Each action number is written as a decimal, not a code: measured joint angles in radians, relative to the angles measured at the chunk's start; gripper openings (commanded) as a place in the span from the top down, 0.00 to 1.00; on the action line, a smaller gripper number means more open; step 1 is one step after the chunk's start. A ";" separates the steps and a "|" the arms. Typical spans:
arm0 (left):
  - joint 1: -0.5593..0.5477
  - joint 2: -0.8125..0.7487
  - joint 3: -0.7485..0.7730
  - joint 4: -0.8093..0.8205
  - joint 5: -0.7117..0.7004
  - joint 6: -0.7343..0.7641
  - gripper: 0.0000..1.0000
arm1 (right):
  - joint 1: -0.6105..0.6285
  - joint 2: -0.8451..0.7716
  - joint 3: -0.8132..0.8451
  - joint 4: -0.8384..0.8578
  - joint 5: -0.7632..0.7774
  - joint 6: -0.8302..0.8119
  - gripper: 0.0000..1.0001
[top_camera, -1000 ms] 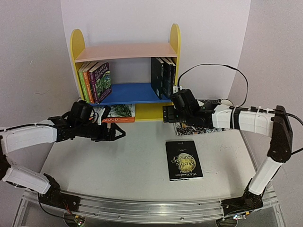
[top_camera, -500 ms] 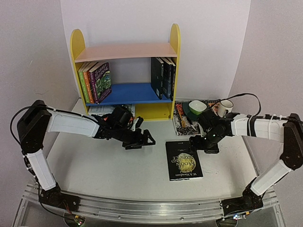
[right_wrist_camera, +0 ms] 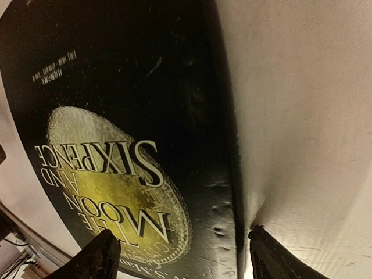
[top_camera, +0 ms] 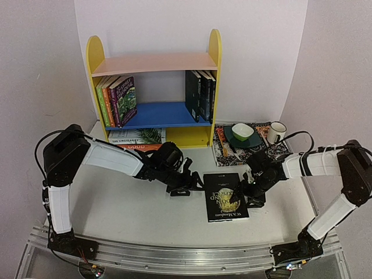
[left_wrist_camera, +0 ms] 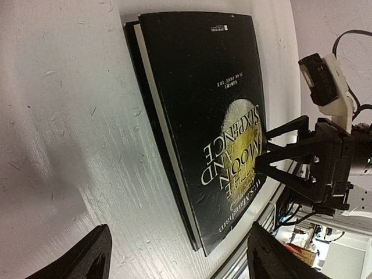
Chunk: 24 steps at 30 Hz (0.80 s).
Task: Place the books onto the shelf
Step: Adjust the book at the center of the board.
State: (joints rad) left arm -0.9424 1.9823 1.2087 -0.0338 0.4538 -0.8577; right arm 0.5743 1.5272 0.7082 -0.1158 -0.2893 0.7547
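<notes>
On the surface (top_camera: 128,209) in front of the shelf (top_camera: 154,63), the black book (top_camera: 225,196) lies flat, cover up, its long axis pointing roughly at the shelf's right end. The left pincer (top_camera: 195,186) sits low just beside the book's left long edge, where pale page edges show. The right pincer (top_camera: 247,195) hangs over its right, spine-side edge, one finger above the cover and one above bare surface. Both stand with fingers apart, gripping nothing. The right looks slightly nearer. The book is a fairly thick hardcover, glossy black with a gold moon disc and pale lettering.
</notes>
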 measured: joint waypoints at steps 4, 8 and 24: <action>-0.002 0.000 -0.014 0.021 -0.016 -0.034 0.26 | 0.000 0.026 -0.008 0.082 -0.094 0.048 0.28; -0.001 -0.006 -0.060 0.028 -0.031 -0.051 0.32 | 0.044 0.042 -0.009 0.138 -0.123 0.089 0.29; 0.040 -0.034 -0.145 0.039 0.077 -0.070 0.74 | 0.164 0.093 -0.012 0.324 -0.122 0.238 0.31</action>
State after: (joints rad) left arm -0.9020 1.9480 1.0641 0.0055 0.5312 -0.9276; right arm 0.7387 1.6199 0.6964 0.2085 -0.4110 0.9932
